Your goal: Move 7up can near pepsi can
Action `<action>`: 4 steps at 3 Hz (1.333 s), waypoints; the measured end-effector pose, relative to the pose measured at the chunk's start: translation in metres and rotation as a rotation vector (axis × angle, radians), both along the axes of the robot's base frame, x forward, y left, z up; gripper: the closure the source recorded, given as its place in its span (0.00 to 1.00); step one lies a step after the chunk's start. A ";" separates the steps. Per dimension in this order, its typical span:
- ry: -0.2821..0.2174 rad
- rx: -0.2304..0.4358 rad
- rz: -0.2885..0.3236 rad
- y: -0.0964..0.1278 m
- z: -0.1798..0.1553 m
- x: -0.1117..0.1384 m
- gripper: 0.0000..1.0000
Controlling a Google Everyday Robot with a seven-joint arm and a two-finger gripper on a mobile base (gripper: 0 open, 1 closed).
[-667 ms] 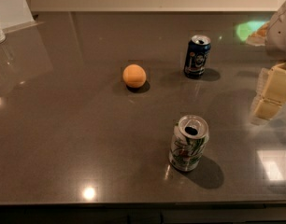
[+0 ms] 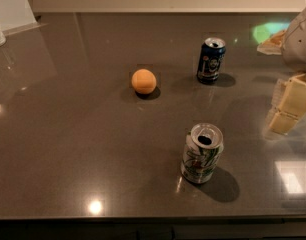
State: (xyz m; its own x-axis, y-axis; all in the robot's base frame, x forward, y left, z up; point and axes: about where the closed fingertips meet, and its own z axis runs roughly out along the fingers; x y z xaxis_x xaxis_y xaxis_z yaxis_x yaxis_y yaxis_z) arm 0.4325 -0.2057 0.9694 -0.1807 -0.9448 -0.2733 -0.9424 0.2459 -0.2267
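7up can (image 2: 202,154), upright on the dark desk (image 2: 68,149), toward its 6 o'clock edge, top opened. Pepsi can (image 2: 211,60) at 12 o'clock from it, upright, well apart. Orange ball (image 2: 143,81) at 9 o'clock from the pepsi can. Tool (image 2: 285,115) at 3 o'clock, touching neither can; wide open.

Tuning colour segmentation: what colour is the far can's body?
Dark blue, the pepsi can, in the camera view; gripper hangs at right edge.
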 end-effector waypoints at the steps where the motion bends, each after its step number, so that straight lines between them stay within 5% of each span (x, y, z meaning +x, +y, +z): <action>1: -0.006 0.108 0.061 0.013 -0.011 -0.013 0.00; 4: 0.016 0.371 0.237 0.072 -0.053 -0.049 0.00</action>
State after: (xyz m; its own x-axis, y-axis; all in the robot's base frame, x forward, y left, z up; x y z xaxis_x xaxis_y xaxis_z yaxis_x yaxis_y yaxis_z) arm 0.3840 -0.1339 0.9167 0.0222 -0.7988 -0.6012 -0.9853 0.0843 -0.1484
